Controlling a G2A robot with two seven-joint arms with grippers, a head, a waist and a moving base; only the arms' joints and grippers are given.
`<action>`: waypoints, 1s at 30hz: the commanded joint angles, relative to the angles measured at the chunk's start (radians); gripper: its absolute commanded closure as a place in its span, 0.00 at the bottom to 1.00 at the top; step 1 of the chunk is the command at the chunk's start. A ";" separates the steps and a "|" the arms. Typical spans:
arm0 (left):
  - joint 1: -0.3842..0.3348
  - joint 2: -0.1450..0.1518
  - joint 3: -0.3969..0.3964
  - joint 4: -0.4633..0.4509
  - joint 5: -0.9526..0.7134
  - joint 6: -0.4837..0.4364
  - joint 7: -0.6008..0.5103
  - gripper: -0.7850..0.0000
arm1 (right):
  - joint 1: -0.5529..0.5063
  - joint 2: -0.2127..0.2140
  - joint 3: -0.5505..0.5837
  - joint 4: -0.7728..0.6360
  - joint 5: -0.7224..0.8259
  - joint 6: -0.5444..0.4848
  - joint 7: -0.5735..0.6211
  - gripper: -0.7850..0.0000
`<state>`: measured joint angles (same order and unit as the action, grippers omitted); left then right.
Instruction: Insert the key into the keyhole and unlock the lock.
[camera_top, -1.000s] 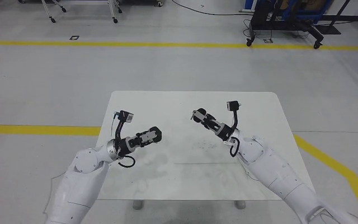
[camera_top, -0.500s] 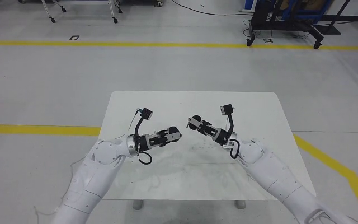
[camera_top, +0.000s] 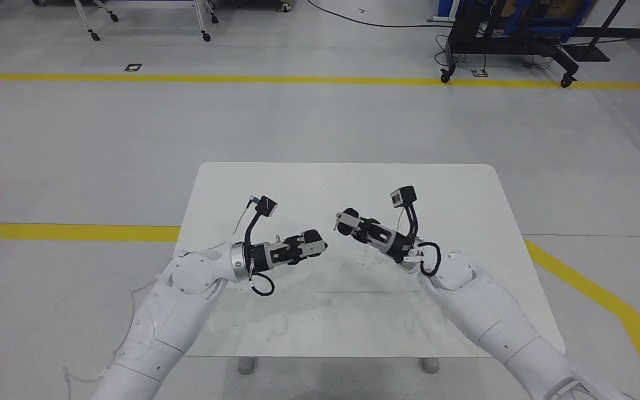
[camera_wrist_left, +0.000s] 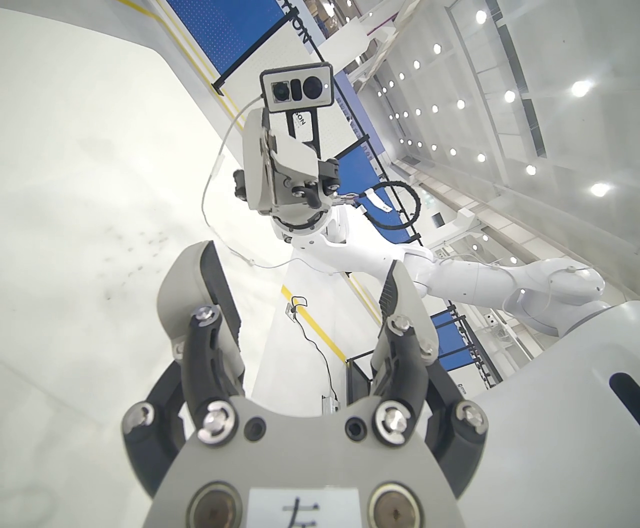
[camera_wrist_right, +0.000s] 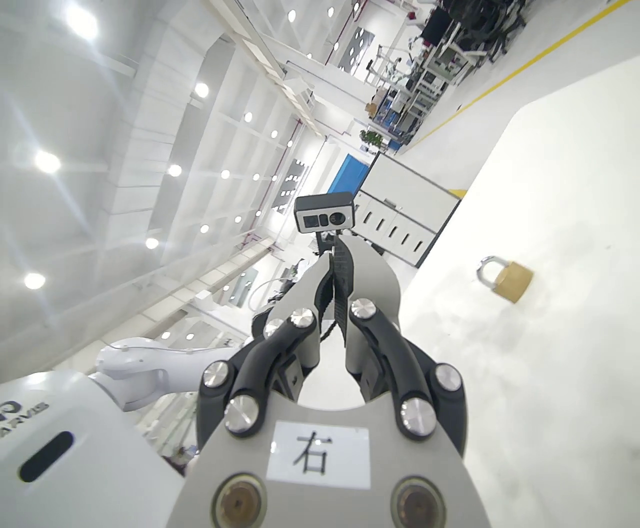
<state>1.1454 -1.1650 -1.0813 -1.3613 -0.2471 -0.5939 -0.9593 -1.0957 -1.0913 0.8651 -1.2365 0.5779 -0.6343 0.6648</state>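
Note:
A brass padlock (camera_wrist_right: 510, 281) with a steel shackle lies flat on the white table (camera_top: 450, 190). My right gripper (camera_wrist_right: 339, 252) is shut, its pads pressed together, and hovers above the table's middle (camera_top: 345, 221). My left gripper (camera_wrist_left: 300, 287) is open with nothing between its fingers (camera_wrist_left: 205, 280). It faces the right gripper (camera_wrist_left: 265, 162) tip to tip across a small gap over the table's middle (camera_top: 313, 243). The padlock rests on the table off to one side of the right gripper, well apart from it.
Faint scuff marks (camera_top: 365, 262) spot the tabletop under the grippers. Yellow floor lines (camera_top: 300, 78) run beyond the table. A dark cart (camera_top: 510, 45) stands far back at the right.
My left gripper has swung from the table's left side toward the middle and now shows open fingers. The right gripper has shifted slightly toward it.

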 joint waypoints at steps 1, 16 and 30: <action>-0.001 0.000 0.001 0.003 -0.003 0.002 0.003 0.29 | 0.002 0.005 0.015 0.007 0.047 0.037 0.087 1.00; -0.018 -0.003 0.035 0.006 0.004 0.027 0.007 0.53 | -0.012 0.001 0.040 0.001 -0.029 0.057 0.147 1.00; -0.017 -0.001 0.044 0.012 -0.007 0.017 -0.002 0.53 | -0.026 0.000 0.043 -0.025 -0.054 0.075 0.120 1.00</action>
<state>1.1301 -1.1652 -1.0408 -1.3497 -0.2565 -0.5777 -0.9620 -1.1160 -1.0908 0.9074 -1.2511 0.5316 -0.5661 0.7922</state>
